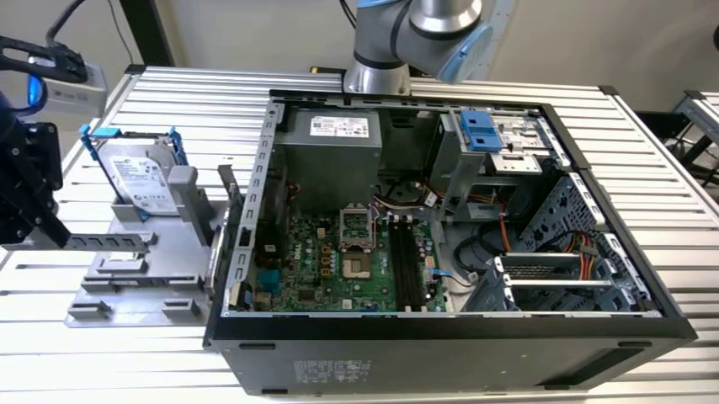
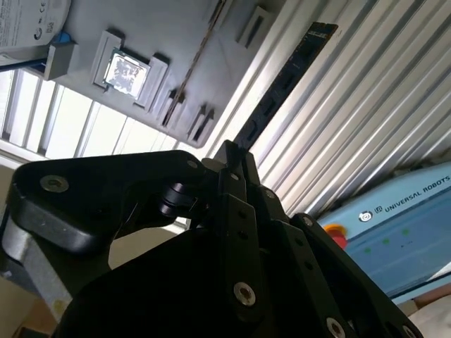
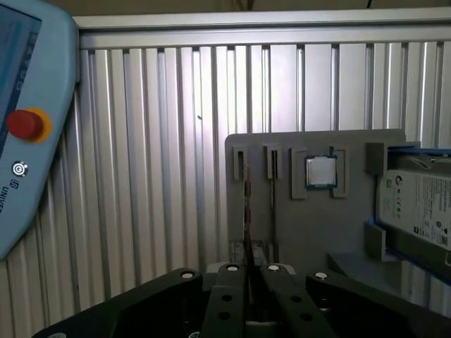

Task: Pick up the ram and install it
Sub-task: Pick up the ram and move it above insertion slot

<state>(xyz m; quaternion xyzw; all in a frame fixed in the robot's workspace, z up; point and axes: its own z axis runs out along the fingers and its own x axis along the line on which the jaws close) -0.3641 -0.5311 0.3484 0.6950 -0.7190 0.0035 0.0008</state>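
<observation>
The gripper [image 1: 53, 238] is clamped on the ram [image 1: 108, 241]. Its black fingers [image 2: 236, 197] are pressed together on one end of the stick, so the rest juts straight out past the fingertips. In the exterior view the held ram lies level, standing on its long edge with its chips facing the camera. It is well apart from the open computer case [image 1: 450, 328], which lies on its side far to the exterior view's right of the gripper with its green motherboard [image 1: 337, 261] exposed. Just beyond the gripper sits a grey holder [image 1: 135, 290], and the ram hangs over its near part; whether the two touch I cannot tell. On the holder, past the ram from the gripper, a hard drive [image 1: 141, 178] stands leaning in a blue-handled frame. In the first wrist view the ram [image 3: 247, 211] shows edge-on, lined up with one of two narrow slots in the holder, and a square silver processor chip [image 3: 320, 171] sits in a pocket beside those slots. Everything rests on a table [image 1: 101, 370] of ribbed aluminium slats, pale and brightly lit. A light blue teach pendant [image 3: 28, 176] with a red button [image 3: 25, 123] lies on the slats off to one side of the gripper. Behind the table rises a plain beige wall [image 1: 247, 34].
</observation>
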